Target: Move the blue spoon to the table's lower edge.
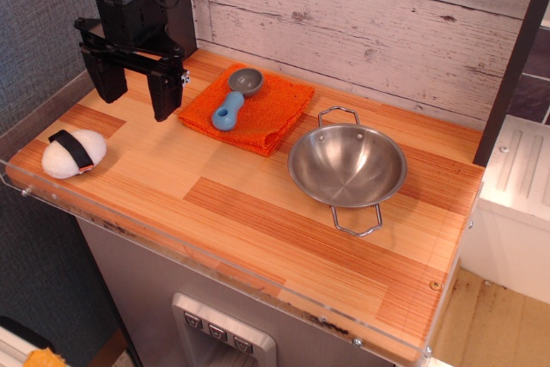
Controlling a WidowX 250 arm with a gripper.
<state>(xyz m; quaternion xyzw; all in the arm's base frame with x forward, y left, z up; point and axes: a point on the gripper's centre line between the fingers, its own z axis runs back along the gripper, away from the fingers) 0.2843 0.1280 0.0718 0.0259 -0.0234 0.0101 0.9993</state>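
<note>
The spoon point(234, 99) is short and stubby — a chunky light-blue plastic handle ending in a rounded butt, joined to a round grey metal bowl that faces up. It lies flat on a folded orange cloth point(258, 116), bowl toward the back wall and handle pointing toward the front, slightly to the left. The cloth has a coarse weave and sits near the back of the tabletop point(258, 221), left of centre.

The gripper point(134, 88) hangs over the tabletop's back-left corner, just left of the cloth and apart from the spoon. Its black jaws are spread, pointing down, with nothing between them; the tips are close above the wood.

To the right of the cloth stands a steel pan point(347, 166) with two wire loop handles, one toward the back and one toward the front, and nothing inside it. Near the left end lies a white rice ball point(73, 153) wrapped with a dark band.

The tabletop is made of light and orange-brown striped planks, with a clear acrylic rim along its front and right edges. Behind it runs a wall of whitewashed, weathered boards point(369, 23). Left of it is grey textured fabric; at the right stands a white unit. Below the front edge a grey panel carries a row of buttons point(216, 333).
</note>
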